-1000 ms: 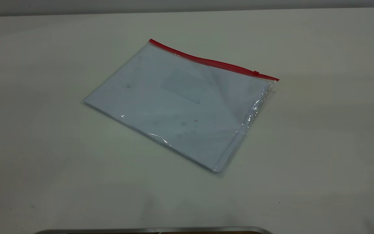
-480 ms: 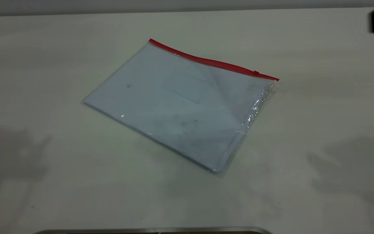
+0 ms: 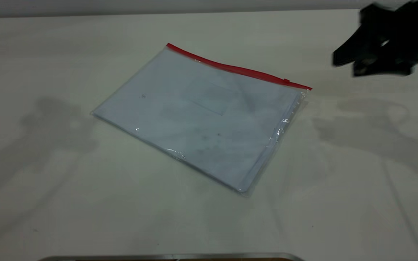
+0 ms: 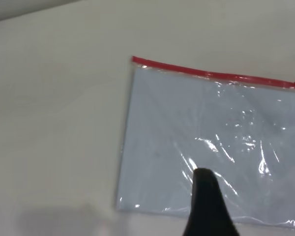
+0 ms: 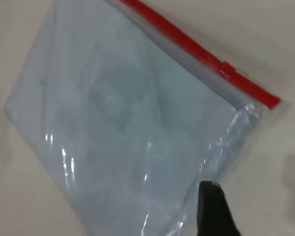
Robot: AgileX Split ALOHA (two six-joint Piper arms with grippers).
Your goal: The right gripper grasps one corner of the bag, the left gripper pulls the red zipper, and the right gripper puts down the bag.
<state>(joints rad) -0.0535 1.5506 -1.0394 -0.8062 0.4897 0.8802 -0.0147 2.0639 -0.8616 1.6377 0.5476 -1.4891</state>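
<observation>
Lying flat mid-desk, the bag [image 3: 201,116] rests with its red zipper [image 3: 238,69] along the edge nearest the desk's far edge, slider [image 3: 286,81] close to the bag's right corner [image 3: 305,88]. Right gripper [image 3: 345,67] hangs above the far-right corner of the desk [image 3: 49,199], well apart from that corner, claw mostly open. Left gripper [image 4: 206,206]: one finger visible over the bag; claw state, cannot tell. Bare desk all round.
</observation>
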